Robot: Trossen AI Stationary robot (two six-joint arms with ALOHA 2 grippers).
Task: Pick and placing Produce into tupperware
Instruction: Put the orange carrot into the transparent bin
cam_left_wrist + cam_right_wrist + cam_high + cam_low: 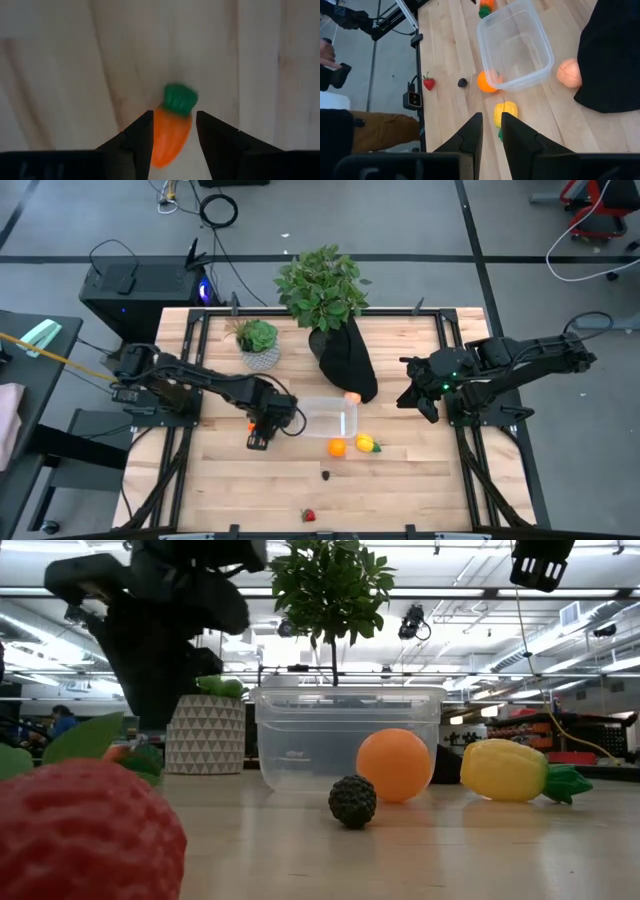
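The left end effector (pixel 172 137) is held low over the tabletop (pixel 60 75), its two dark fingers (pixel 142 137) set apart with the carrot (pixel 171 135) lying below them. The orange body is seen through the gap and the green top points away from the wrist, but the fingers are still above the carrot and not yet ready for closing. The pads do not touch the carrot yet. In the high view this end effector (pixel 258 442) is seen just beside the near short wall of the tupperware (pixel 330 418), and the carrot is almost wholly hidden beneath it.

Beyond the tupperware, which appears empty, the orange (pixel 337 447) and the yellow piece (pixel 366 444) lie near its long side, and the peach-coloured ball (pixel 352 396) rests at its far side against a black cloth (pixel 348 360). The tiny dark piece (pixel 326 474) and the strawberry (pixel 309 515) lie farther off towards the tabletop's edge.

The right end effector (pixel 491 131) waits well apart, raised, with its fingers only slightly apart and holding nothing.

In the low view the strawberry (pixel 85 830) is cut off by the frame edge, and the carrot is masked behind a green leaf.
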